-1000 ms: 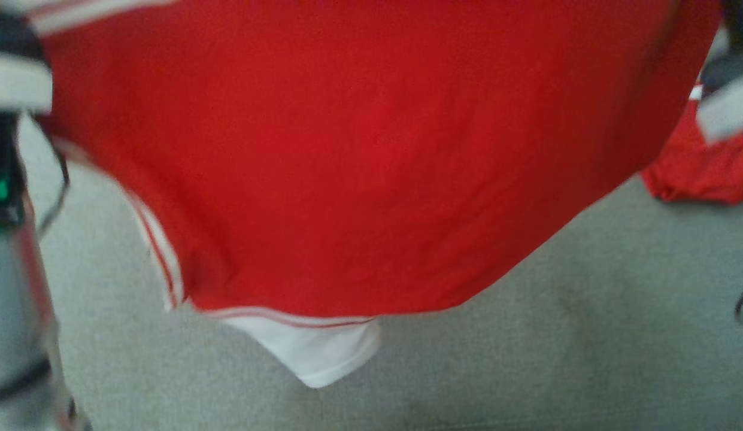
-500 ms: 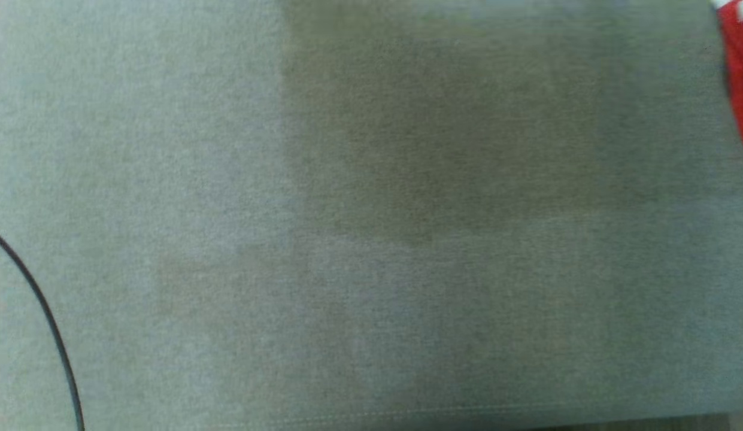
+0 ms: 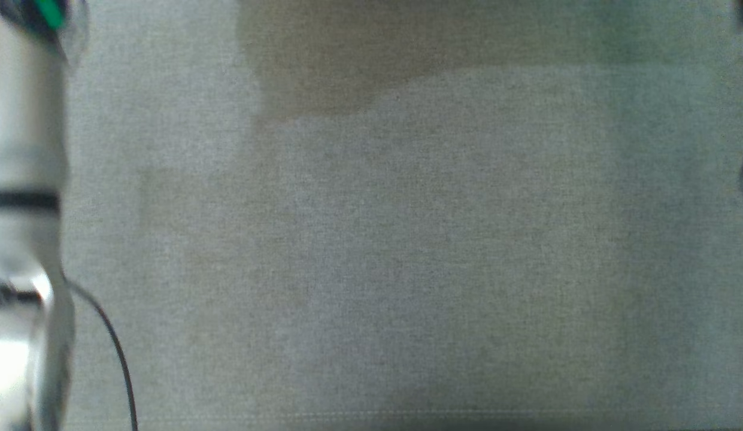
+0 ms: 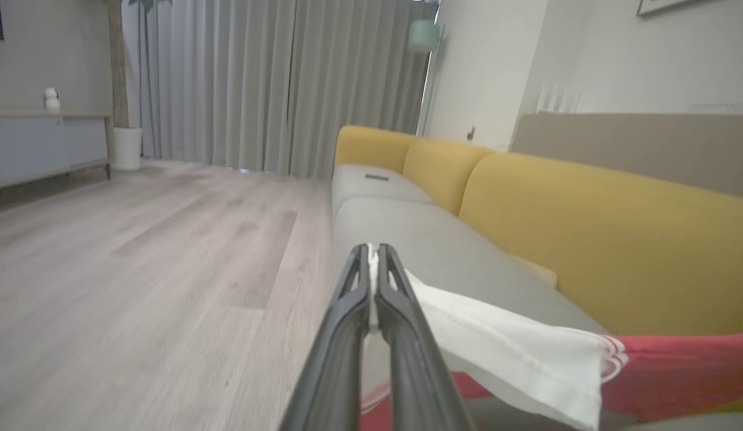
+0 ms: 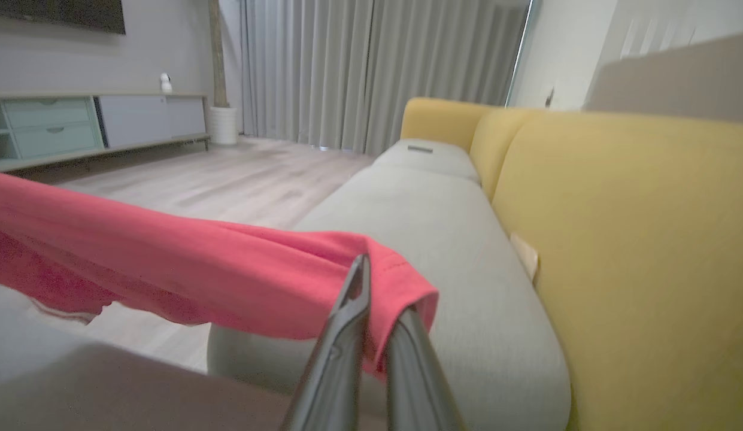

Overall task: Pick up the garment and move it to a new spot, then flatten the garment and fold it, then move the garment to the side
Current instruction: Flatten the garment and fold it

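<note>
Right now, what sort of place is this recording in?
Most likely a home living room: a sofa with yellow backs and grey seats, floor-length curtains, and a low cabinet along the wall on a wood-look floor.

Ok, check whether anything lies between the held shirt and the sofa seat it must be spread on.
Nothing visible does. The left tool is shut on the shirt by its white sleeve, the right tool on its red edge, both above the grey seat. A small dark thing lies on the far cushion, away from them.
</note>
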You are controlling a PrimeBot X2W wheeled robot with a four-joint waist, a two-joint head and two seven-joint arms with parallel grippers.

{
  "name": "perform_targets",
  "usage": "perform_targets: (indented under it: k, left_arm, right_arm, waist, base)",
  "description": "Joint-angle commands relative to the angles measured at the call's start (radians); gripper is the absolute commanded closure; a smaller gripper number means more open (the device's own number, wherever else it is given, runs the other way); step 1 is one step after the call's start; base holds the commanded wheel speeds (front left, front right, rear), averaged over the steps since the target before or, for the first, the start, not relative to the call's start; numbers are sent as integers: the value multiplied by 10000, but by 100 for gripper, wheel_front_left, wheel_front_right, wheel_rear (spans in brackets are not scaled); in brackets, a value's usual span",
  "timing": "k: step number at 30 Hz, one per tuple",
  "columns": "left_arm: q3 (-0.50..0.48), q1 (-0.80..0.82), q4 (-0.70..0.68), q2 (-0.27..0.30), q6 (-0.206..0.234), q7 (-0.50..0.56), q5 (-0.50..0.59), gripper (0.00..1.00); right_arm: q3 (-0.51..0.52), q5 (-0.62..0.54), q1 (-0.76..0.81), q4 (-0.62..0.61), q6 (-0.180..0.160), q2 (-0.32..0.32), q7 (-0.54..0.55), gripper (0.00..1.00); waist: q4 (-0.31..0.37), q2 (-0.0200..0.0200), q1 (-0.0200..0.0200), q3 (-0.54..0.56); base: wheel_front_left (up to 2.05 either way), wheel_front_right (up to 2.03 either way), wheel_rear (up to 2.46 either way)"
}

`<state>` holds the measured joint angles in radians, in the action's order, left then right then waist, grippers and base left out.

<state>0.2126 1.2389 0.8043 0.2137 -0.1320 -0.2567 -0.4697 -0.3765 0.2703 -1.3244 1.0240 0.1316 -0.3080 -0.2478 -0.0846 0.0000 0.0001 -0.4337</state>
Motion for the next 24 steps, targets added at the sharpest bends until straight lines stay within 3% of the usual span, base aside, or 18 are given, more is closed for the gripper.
perform_targets:
  k: [1, 6, 13, 24]
  left_arm:
    - [-76, -438, -529, 709, 17, -47, -146, 100]
    - [256, -2834, -1141, 1033, 16, -49, -659, 100]
    - [1045, -5563, -2246, 1577, 15, -50, -1016, 100]
    - [1896, -8109, -3825, 2039, 18, 9, -1389, 100]
  right_arm:
    - [-244, 388, 348, -168, -9, 159, -87, 100]
    - [-1571, 1547, 2053, -296, -9, -77, 182, 100]
    - [-3431, 3292, 4136, -1638, -9, -1342, 1105, 100]
    - [-4669, 5130, 6076, -3702, -9, -2982, 1991, 100]
  waist:
    - [-28, 0, -1, 168]
    - [-41, 0, -1, 817]
    - [-139, 0, -1, 1875]
    - [-196, 0, -1, 3070]
  base:
    - [0, 0, 0]
    - [0, 0, 0]
    - [0, 0, 0]
    - [0, 0, 0]
